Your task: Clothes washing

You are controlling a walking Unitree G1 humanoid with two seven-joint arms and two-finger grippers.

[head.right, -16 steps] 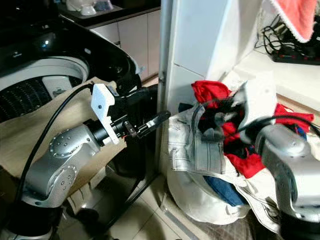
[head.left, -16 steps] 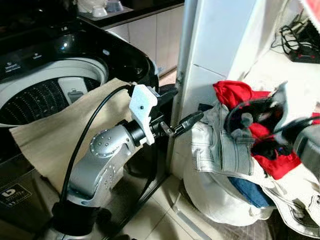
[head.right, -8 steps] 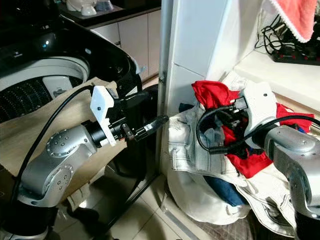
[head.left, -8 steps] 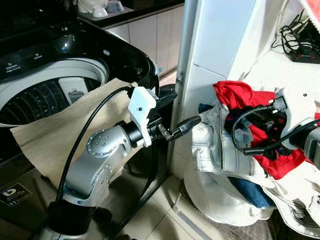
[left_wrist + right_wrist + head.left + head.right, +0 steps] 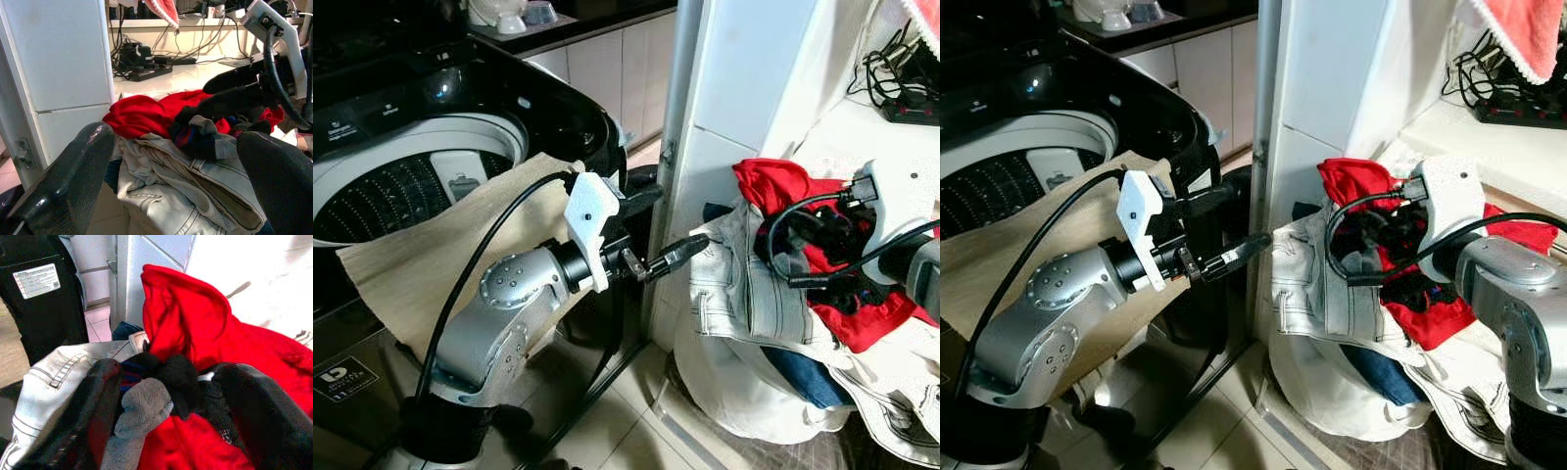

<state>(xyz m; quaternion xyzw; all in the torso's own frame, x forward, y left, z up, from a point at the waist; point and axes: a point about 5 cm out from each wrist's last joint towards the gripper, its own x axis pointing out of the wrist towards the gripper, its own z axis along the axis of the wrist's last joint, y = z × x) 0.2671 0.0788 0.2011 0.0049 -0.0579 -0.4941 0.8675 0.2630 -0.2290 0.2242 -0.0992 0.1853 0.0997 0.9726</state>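
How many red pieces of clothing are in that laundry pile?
1 that I can tell: a red garment on top of the pile, spreading under the right gripper to the pale jeans. More may be buried.

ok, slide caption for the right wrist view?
Right gripper closing around a grey-toed sock atop the red garment and pale jeans.

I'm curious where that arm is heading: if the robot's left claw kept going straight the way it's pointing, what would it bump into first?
Probably the pale denim garment on the laundry pile: the left gripper points straight at it, fingers open. Depth is hard to judge.
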